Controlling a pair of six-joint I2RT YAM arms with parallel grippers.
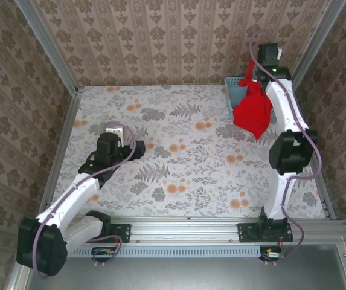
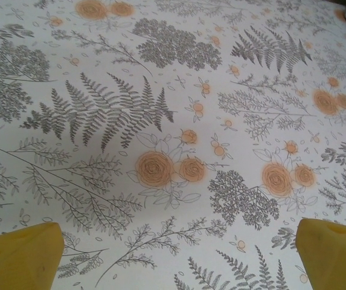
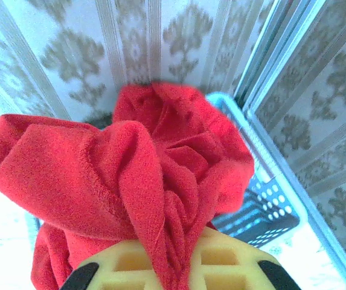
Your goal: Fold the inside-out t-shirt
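Left fingers (image 2: pixel 22 257) are hanging spread and empty over the counter (image 2: pixel 160 90), likely waiting. At 2 o'clock, right fingers (image 3: pixel 245 263) are clenching the bunched shirt (image 3: pixel 160 169), holding it aloft by the basket (image 3: pixel 269 211), probably for spreading.

Left gripper (image 2: pixel 179 257) gapes wide above floral tablecloth (image 2: pixel 160 109).
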